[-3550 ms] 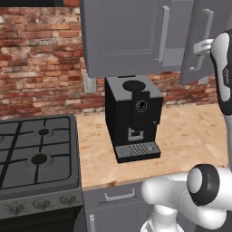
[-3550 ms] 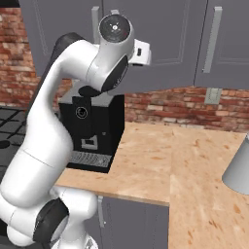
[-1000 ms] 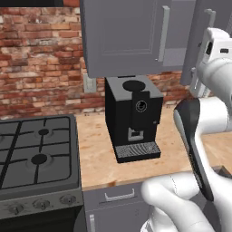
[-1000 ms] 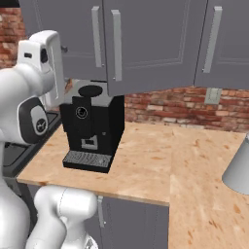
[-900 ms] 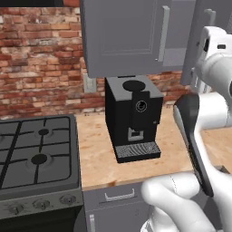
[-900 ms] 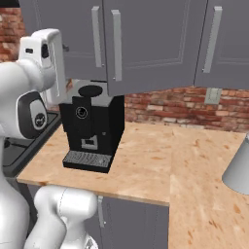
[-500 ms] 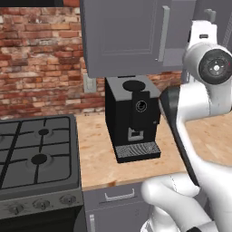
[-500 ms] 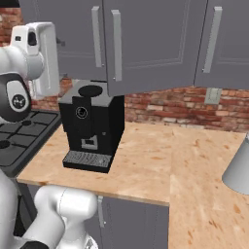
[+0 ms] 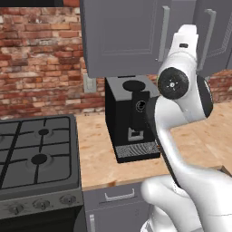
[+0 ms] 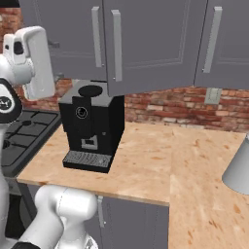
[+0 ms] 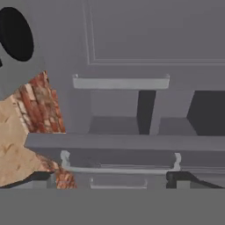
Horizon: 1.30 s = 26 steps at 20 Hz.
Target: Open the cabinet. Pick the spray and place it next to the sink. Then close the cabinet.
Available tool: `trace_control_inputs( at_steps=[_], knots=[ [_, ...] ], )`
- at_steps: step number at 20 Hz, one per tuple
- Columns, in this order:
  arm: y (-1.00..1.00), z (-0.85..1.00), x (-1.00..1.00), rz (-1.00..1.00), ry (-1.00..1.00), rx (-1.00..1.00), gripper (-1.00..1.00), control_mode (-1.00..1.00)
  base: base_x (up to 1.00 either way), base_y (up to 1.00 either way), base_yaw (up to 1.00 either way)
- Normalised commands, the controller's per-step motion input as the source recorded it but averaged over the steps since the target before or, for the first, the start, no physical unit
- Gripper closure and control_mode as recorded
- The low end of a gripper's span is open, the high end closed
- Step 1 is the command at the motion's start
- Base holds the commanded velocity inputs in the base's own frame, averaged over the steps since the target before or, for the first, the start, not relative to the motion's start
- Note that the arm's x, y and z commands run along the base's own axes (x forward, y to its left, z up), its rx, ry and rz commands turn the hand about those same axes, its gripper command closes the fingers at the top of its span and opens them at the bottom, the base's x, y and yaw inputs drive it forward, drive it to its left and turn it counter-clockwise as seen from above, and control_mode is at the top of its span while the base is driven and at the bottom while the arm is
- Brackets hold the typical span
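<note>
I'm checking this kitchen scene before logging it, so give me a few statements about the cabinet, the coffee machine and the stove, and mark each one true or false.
1. The cabinet doors are shut. True.
2. The coffee machine is black and stands on the wooden counter. True.
3. The stove is to the right of the coffee machine in the left base view. False: it is on the left.
4. The wall behind the stove is white tile. False: it is red brick.
</note>
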Motion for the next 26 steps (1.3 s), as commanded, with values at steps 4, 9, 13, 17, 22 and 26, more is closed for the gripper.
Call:
trace_control_inputs(
  at_steps=[4, 9, 13, 17, 22, 26],
  knots=[
    [0.0, -0.25, 0.14, -0.22, -0.09, -0.11, -1.0, -1.0, 0.0, 0.0, 0.0],
    [-0.04, 0.02, 0.1, -0.21, 0.0, -0.08, -1.0, -1.0, 0.0, 0.0, 0.0],
    [-0.1, 0.07, 0.05, -0.19, 0.0, -0.06, -1.0, -1.0, 0.0, 0.0, 0.0],
    [0.0, 0.01, 0.26, -0.06, 0.01, -0.02, -1.0, -1.0, 0.0, 0.0, 0.0],
    [0.0, 0.03, 0.22, 0.0, 0.0, 0.0, -1.0, -1.0, 0.0, 0.0, 0.0],
    [-0.08, 0.0, 0.39, 0.0, 0.0, 0.0, -1.0, -1.0, 0.0, 0.0, 0.0]
  ],
)
